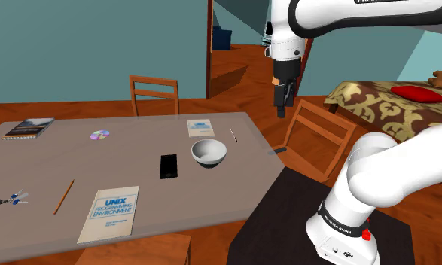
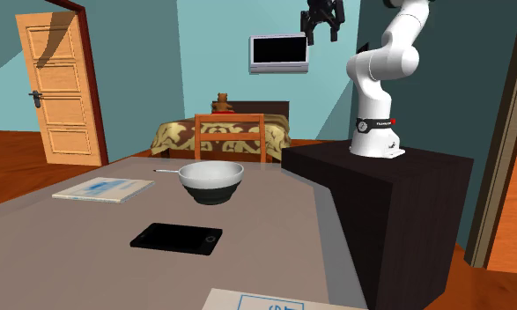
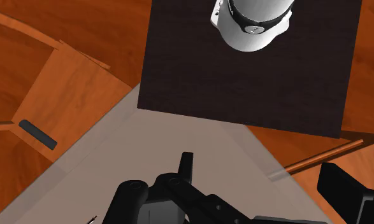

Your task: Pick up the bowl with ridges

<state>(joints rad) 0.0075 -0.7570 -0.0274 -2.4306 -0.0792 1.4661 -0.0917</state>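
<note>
Heads up: your black end effector (image 1: 281, 111) hangs spread open high over the grey counter's (image 1: 136, 169) stand-side edge, so the white ridged bowl (image 1: 209, 153) sits well below it, toward the shoulder view's left.

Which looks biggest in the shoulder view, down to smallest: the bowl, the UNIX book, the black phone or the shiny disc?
1. UNIX book, largest, though nearest the camera.
2. bowl.
3. black phone.
4. shiny disc, smallest; it lies farther off, so its place against the phone is unsure.
</note>
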